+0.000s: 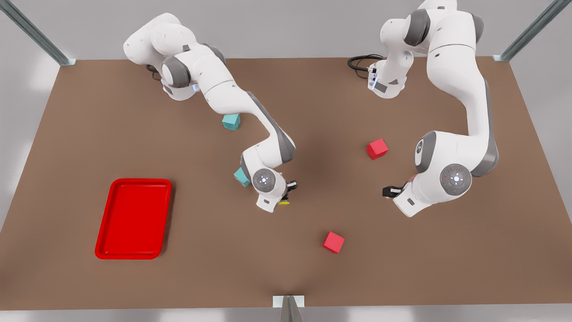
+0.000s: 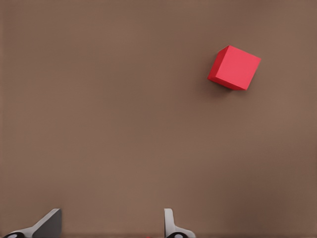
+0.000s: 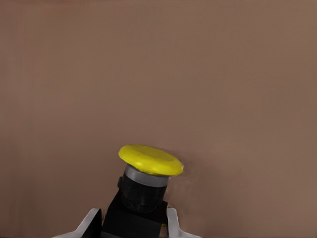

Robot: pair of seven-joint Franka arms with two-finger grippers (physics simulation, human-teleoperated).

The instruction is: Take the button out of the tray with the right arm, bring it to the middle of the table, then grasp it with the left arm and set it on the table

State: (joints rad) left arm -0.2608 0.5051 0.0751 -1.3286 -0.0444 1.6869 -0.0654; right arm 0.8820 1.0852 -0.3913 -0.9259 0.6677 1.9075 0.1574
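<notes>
Right tool [image 3: 132, 223] clamps the button [image 3: 147, 176] over the table [image 1: 286, 268].

The button [image 3: 148, 181] — round yellow cap on a dark boxy base — sits tilted between the fingers of the right end effector [image 1: 286, 197], above the brown counter [image 1: 223, 268]. The red tray [image 1: 134, 219] lies flat, well apart from that end effector.

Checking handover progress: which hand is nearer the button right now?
The right hand: it is shut on the button, mid-table. The left hand hangs open, off toward the front view's right, apart from it.
</notes>
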